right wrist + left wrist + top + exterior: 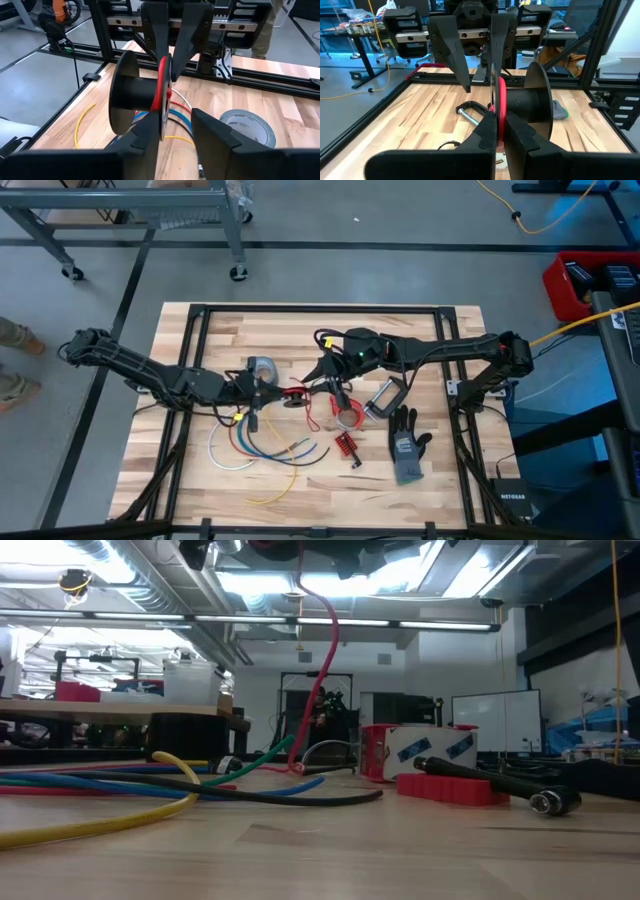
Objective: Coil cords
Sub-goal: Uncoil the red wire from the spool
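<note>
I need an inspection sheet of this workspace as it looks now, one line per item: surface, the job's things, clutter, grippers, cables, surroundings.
Surface: wooden table in a black frame.
Job's things: red cord hangs from above down to the table; white, blue, green and yellow cords lie loose near the front; a black spool with red at one flange is held in the air between the grippers.
Clutter: grey glove, tape roll, metal clamp, small red part.
Grippers: left gripper shut on a flange of the spool; right gripper at the same flange, grip unclear.
Cables: yellow cable on the floor.
Surroundings: metal cart, red bin.
</note>
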